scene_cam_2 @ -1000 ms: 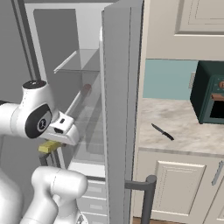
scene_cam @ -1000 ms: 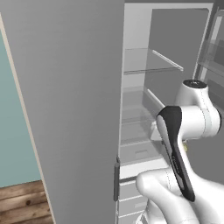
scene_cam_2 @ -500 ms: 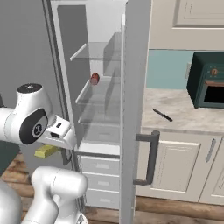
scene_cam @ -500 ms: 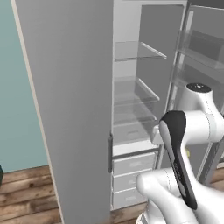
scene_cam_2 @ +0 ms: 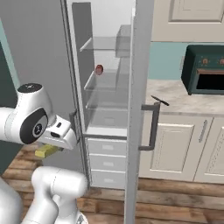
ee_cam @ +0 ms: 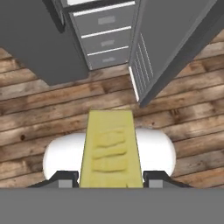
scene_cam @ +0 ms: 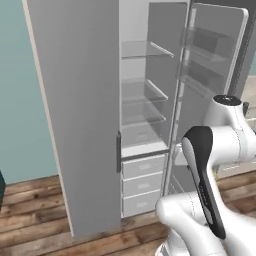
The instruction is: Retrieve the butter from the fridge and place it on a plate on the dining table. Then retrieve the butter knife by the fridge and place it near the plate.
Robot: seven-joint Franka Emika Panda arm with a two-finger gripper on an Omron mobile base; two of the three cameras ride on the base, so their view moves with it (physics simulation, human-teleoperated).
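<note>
One butter stick, pale yellow, rectangular, dented top. Tool clamped on it. One fridge, right door open. One butter knife on bench.

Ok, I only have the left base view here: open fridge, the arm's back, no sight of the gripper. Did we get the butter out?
Observer: Yes. In the hand view the butter sits lengthwise between the finger tips of the gripper, over wooden floor, outside the fridge.
Operator: Is the knife where it should be?
Observer: The right base view shows the butter knife lying on the counter just right of the open fridge door, untouched.
Operator: Anything left on the shelves?
Observer: One small red item sits on an upper shelf in the right base view; I cannot tell what it is.
</note>
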